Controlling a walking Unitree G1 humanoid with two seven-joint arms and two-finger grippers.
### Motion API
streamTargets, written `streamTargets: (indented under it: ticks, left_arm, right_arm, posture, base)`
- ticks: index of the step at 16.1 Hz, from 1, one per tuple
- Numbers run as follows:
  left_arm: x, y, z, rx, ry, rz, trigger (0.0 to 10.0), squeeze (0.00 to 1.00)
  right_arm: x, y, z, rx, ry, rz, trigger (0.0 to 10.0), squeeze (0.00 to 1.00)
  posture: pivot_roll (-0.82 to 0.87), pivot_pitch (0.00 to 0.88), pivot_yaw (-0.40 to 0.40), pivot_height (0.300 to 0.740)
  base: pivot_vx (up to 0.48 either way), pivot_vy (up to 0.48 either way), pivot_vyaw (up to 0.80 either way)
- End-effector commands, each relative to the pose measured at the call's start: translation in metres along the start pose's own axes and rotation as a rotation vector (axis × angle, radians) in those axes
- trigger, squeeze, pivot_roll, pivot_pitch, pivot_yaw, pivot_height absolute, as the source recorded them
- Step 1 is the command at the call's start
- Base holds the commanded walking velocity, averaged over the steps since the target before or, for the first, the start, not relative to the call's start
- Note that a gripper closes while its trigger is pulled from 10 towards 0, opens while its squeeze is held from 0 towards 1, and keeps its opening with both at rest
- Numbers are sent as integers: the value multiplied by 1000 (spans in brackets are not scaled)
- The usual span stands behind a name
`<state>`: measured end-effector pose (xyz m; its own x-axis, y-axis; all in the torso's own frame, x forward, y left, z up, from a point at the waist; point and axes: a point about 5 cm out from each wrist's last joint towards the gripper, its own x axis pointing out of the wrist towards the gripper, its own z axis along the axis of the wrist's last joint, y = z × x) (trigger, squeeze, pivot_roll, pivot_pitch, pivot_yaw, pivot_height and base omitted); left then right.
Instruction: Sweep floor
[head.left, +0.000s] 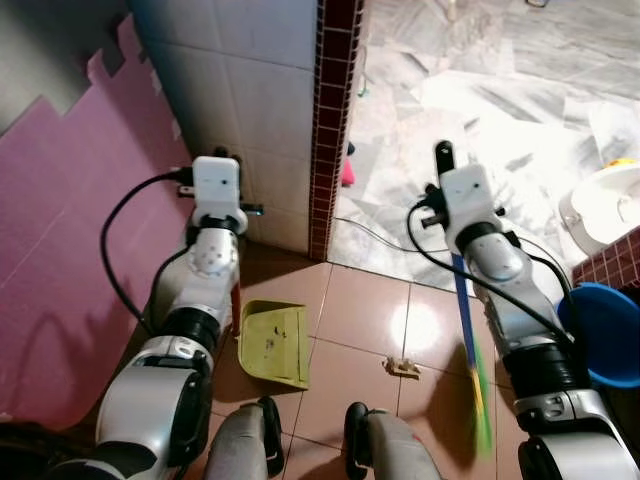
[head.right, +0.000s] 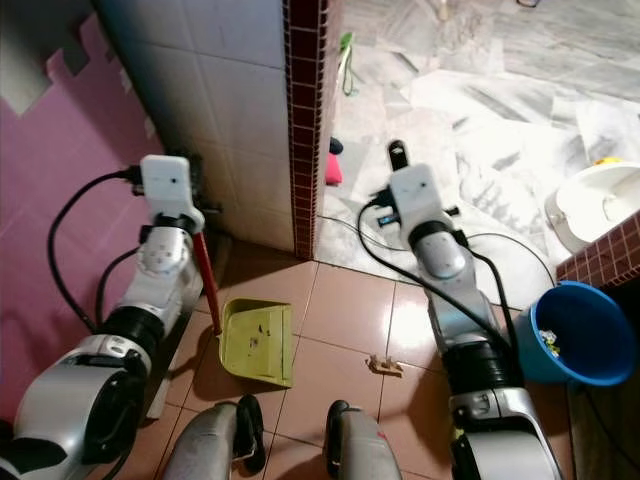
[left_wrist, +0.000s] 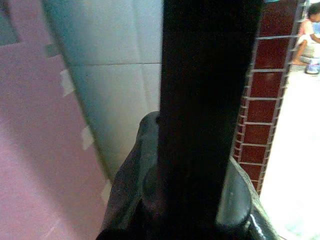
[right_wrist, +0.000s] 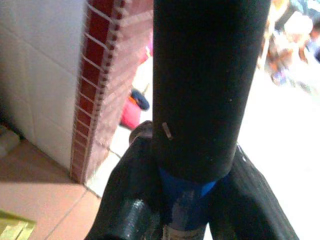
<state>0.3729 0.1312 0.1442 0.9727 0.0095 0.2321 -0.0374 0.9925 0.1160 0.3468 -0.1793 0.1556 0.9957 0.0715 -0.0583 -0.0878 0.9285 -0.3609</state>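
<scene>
A yellow-green dustpan (head.left: 273, 343) rests on the brown tiles in front of my left leg. Its red handle (head.right: 207, 280) rises to my left gripper (left_wrist: 195, 200), which is shut on the handle's dark upper part; its fingers (left_wrist: 131, 180) wrap that part. My right gripper (right_wrist: 187, 205) is shut on the broom (head.left: 464, 310), just below its black grip (right_wrist: 210, 75). The broom's blue stick slants down to green and yellow bristles (head.left: 481, 400) on the floor by my right leg. A small scrap of debris (head.left: 404, 367) lies on the tiles between dustpan and bristles.
A white tiled wall with a red tiled edge (head.left: 330, 130) stands ahead, and a pink foam mat (head.left: 60, 250) covers the left. A blue bucket (head.right: 580, 335) sits at the right. Beyond are marble floor, a white basin (head.left: 610, 200), a thin cable (head.left: 380, 238) and a person (left_wrist: 307, 40) sitting far off.
</scene>
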Motion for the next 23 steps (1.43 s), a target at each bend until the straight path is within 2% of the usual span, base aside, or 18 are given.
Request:
streamTargets:
  ticks: [1, 2, 4, 5, 7, 9, 10, 14, 19, 21, 23]
  left_arm:
    - [3, -6, 7, -2, -37, -12, 10000, 0]
    - [1, -11, 5, -14, -30, -13, 10000, 0]
    - [-2, -16, 2, -41, -15, -10, 10000, 0]
    - [-4, -20, -1, -64, -5, -9, 10000, 0]
    - [-4, -22, -1, -73, -1, -8, 10000, 0]
    - [-4, -26, -1, -80, 5, -17, 10000, 0]
    - [-3, -27, 0, -83, 6, -22, 10000, 0]
    - [-3, -35, 1, -91, 7, -55, 10000, 0]
    - [-3, -35, -2, -139, 34, -60, 10000, 0]
    - [-1, -30, -1, -178, 44, -35, 10000, 0]
    - [1, -28, -1, -198, 48, -32, 10000, 0]
  right_arm:
    - [-1, -2, 13, 32, -43, -18, 10000, 0]
    - [-2, 1, 15, 107, -44, -14, 10000, 0]
    - [-2, 4, 18, 180, -42, -2, 10000, 0]
    - [0, 6, 22, 272, -48, 23, 10000, 0]
    - [1, 7, 31, 333, -81, 61, 10000, 0]
    - [-3, 13, 54, 430, -198, 176, 10000, 0]
    - [-5, 16, 58, 444, -226, 212, 10000, 0]
    - [-10, 21, 64, 453, -266, 281, 10000, 0]
    - [-8, 11, 75, 457, -327, 280, 10000, 0]
    - [-6, 1, 81, 328, -384, 211, 10000, 0]
    - [-4, -2, 81, 271, -398, 198, 10000, 0]
  posture:
    - [-185, 173, -17, 740]
    - [-187, 178, -17, 740]
    - [-188, 181, -17, 740]
    - [-188, 182, -17, 740]
    - [-189, 179, -18, 740]
    - [-190, 173, -15, 740]
    - [-191, 170, -14, 740]
    - [-194, 157, -12, 740]
    - [-196, 139, -6, 740]
    - [-191, 120, -4, 740]
    - [-188, 107, -4, 740]
  base:
    - [0, 0, 0]
    - [0, 0, 0]
    - [0, 0, 0]
    - [0, 0, 0]
    - [0, 0, 0]
    - [0, 0, 0]
    - [0, 0, 0]
    - [0, 0, 0]
    - [0, 0, 0]
    - [0, 0, 0]
    - [0, 0, 0]
